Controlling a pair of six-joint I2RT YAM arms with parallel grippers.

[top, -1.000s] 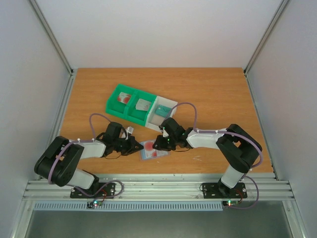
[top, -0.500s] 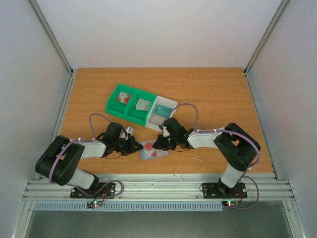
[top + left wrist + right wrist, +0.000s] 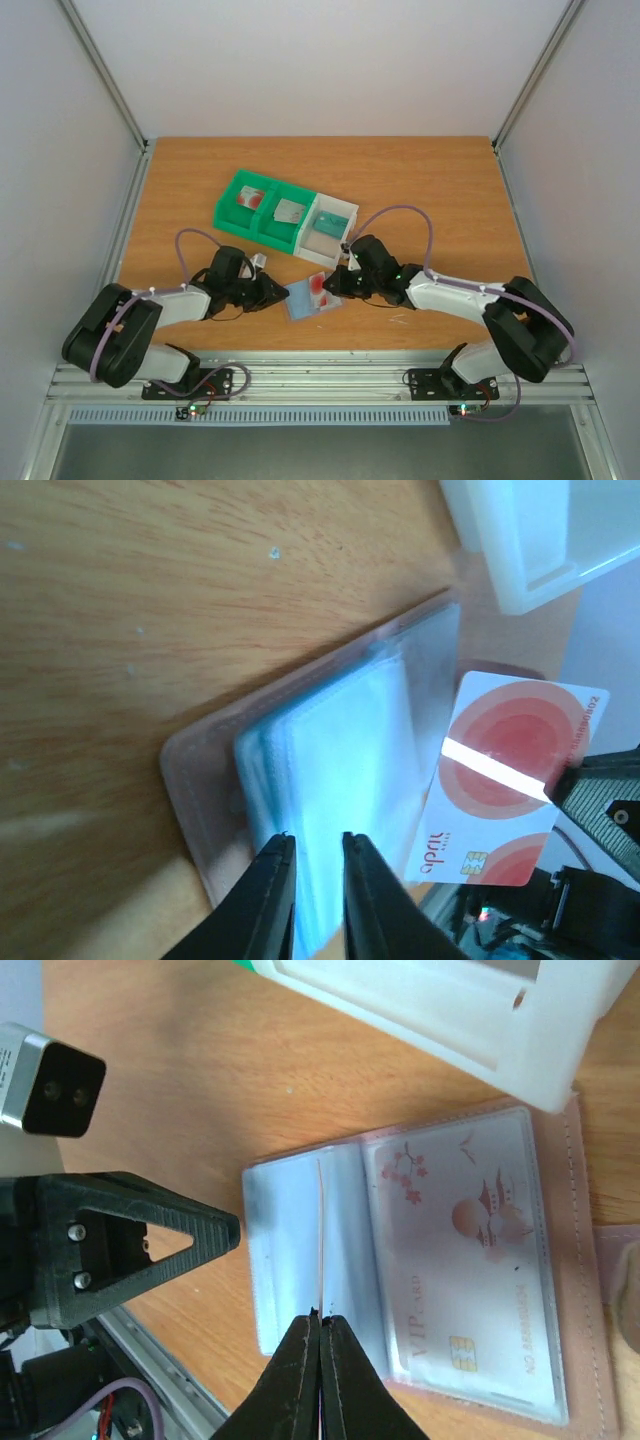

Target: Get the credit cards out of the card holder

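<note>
**A:** Where do things stand?

**B:** The small, flat, slate-blue folding card holder lies open on the wooden worktop, between the two arms. It sits just in front of the green-and-white plastic compartment tray. The left gripper is slightly open and empty, by the left edge of the holder's blue leaf. The right gripper is closed tight on one edge of the white plastic card with red-pink circles. That card is out of its pocket and held on edge over the holder.

**A:** What might go wrong?

**B:** The card is held only by a thin edge. I think a quick swing could make it pivot between the jaws, or slip out and drop back onto the holder.

**A:** And the other card?

**B:** A pale card with a blossom print sits flat inside a clear pocket and looks snug. Pulling it may drag the whole holder along as the left gripper has no hold on the holder.

**A:** Anything else?

**B:** The grippers are near each other, and the tray's white end is just beside the holder. A careless reach could knock either one.
</note>
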